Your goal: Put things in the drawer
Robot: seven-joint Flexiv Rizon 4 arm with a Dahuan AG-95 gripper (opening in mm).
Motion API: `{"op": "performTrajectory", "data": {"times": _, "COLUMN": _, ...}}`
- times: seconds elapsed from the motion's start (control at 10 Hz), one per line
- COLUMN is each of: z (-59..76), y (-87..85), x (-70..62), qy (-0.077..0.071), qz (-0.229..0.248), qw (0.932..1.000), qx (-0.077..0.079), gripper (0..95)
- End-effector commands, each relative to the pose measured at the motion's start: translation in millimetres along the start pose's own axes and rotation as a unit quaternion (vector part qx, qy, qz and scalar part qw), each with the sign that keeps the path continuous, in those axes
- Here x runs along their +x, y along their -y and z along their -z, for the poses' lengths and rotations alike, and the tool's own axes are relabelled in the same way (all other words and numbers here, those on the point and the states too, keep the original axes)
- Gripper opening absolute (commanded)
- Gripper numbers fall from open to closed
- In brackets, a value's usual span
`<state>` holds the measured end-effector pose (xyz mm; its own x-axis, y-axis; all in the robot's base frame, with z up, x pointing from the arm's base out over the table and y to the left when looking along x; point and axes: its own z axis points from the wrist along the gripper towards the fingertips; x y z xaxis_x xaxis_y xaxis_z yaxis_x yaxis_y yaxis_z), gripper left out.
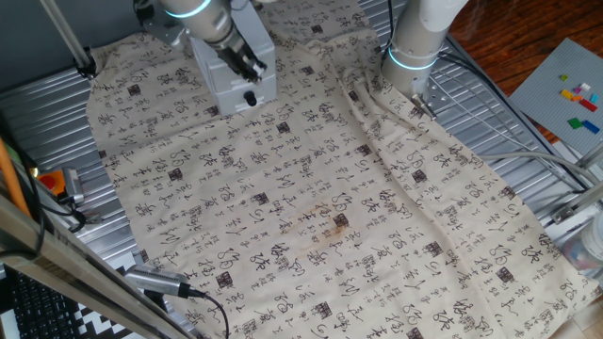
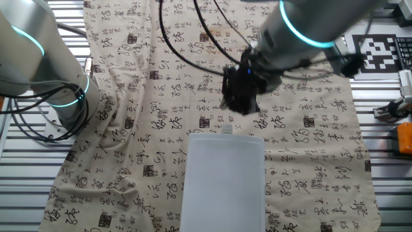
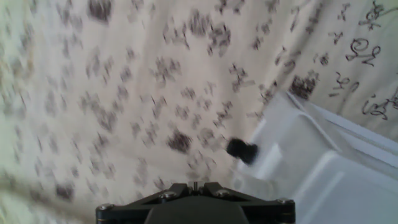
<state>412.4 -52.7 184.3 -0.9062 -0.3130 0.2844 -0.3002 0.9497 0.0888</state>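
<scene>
The white drawer unit [image 1: 226,83] stands at the far left of the patterned cloth, its round knob [image 1: 251,97] facing the cloth's middle. The tray looks pushed in. The unit also shows in the other fixed view [image 2: 224,180] with its knob [image 2: 226,129], and in the hand view [image 3: 323,174] with its dark knob [image 3: 242,150]. My gripper [image 1: 251,66] hovers just above and in front of the knob; it also shows in the other fixed view [image 2: 241,102]. In the hand view its fingertips [image 3: 194,185] are together with nothing seen between them. The wooden cube is out of view.
A second arm's base [image 1: 415,42] stands on the cloth at the far right. An orange-brown stain [image 1: 334,224] marks the cloth's middle. A grey plate with coloured bricks [image 1: 565,94] lies off the cloth. Cables and a probe [image 1: 160,282] lie at the near edge.
</scene>
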Motion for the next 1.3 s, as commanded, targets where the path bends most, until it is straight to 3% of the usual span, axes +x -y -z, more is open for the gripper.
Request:
{"op": "performTrajectory", "data": {"times": 0.1, "z": 0.6, "y": -35.2, "x": -33.2, "qy": 0.055, "qz": -0.069, "qw": 0.9961, "qx": -0.01, "gripper": 0.0}}
{"op": "performTrajectory", "data": {"times": 0.3, "z": 1.7, "y": -57.1, "x": -51.4, "qy": 0.067, "qz": -0.093, "qw": 0.9933, "qx": -0.01, "gripper": 0.0}}
{"op": "performTrajectory", "data": {"times": 0.6, "z": 1.0, "y": -80.1, "x": -65.7, "qy": 0.078, "qz": -0.098, "qw": 0.9921, "qx": -0.01, "gripper": 0.0}}
{"op": "performTrajectory", "data": {"times": 0.9, "z": -2.9, "y": -90.8, "x": -68.4, "qy": 0.083, "qz": -0.095, "qw": 0.9921, "qx": -0.006, "gripper": 0.0}}
{"op": "performTrajectory", "data": {"times": 1.3, "z": 3.2, "y": -93.8, "x": -64.6, "qy": 0.089, "qz": -0.092, "qw": 0.9918, "qx": -0.006, "gripper": 0.0}}
